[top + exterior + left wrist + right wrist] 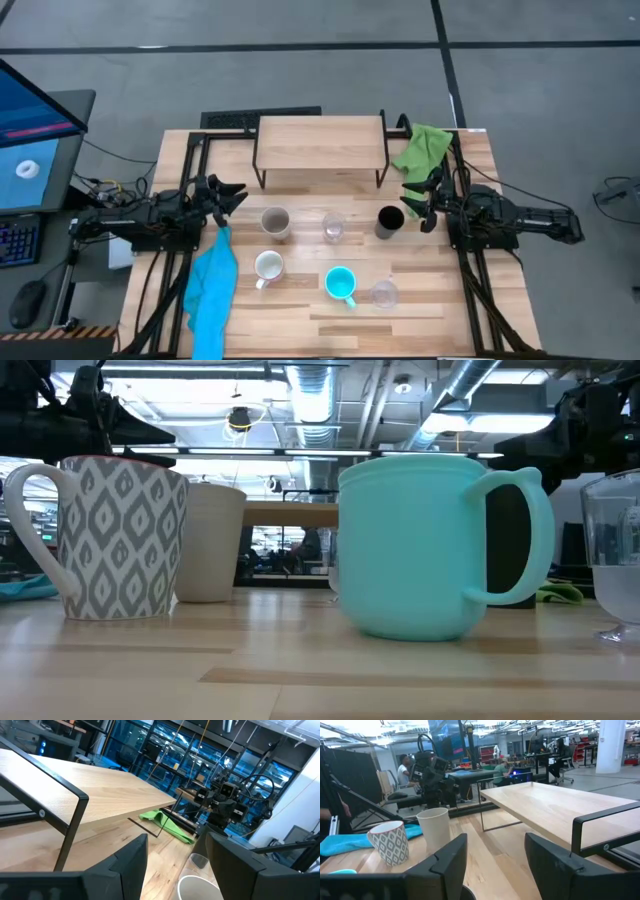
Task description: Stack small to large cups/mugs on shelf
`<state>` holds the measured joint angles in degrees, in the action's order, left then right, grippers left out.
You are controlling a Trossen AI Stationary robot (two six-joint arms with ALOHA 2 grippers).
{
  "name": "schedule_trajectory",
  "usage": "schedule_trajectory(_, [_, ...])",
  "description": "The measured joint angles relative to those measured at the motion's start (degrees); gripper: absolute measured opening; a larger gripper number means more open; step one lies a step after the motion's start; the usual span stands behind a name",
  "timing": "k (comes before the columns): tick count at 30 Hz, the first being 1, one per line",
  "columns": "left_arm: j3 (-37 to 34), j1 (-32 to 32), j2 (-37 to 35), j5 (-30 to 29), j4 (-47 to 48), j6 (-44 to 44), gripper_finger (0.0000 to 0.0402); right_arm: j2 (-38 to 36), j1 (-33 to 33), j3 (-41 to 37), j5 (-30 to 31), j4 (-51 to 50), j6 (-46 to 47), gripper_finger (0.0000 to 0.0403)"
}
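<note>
The shelf (320, 145) stands on its thin black legs at the table's far middle. In front of it a beige-grey cup (275, 222), a clear glass (333, 228) and a black tumbler (389, 221) stand upright in a row. Nearer stand a white patterned mug (268, 266), a cyan mug (341, 283) and a second clear glass (384, 293). My left gripper (232, 193) hovers open just left of the beige-grey cup (200, 887). My right gripper (415, 200) hovers open just right of the black tumbler. Neither touches anything.
A green cloth (425, 150) lies by the shelf's right end, under the right arm. A blue cloth (213, 285) lies along the table's left side, near the white mug. The shelf's top board (555, 810) is bare. People sit in the room behind.
</note>
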<state>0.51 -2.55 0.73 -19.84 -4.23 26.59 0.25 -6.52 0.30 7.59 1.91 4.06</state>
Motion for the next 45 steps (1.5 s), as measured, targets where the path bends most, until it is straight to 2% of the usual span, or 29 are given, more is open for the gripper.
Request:
schedule_trajectory(36, [-0.02, -0.02, -0.02, 0.17, -0.02, 0.12, 0.0193, 0.02, 0.00, 0.02, -0.01, 0.00, 0.01, 0.0221])
schedule_trajectory(45, [0.00, 0.00, 0.00, -0.02, -0.02, 7.48, 0.0193, 0.00, 0.00, 0.02, -0.02, 0.00, 0.02, 0.0221])
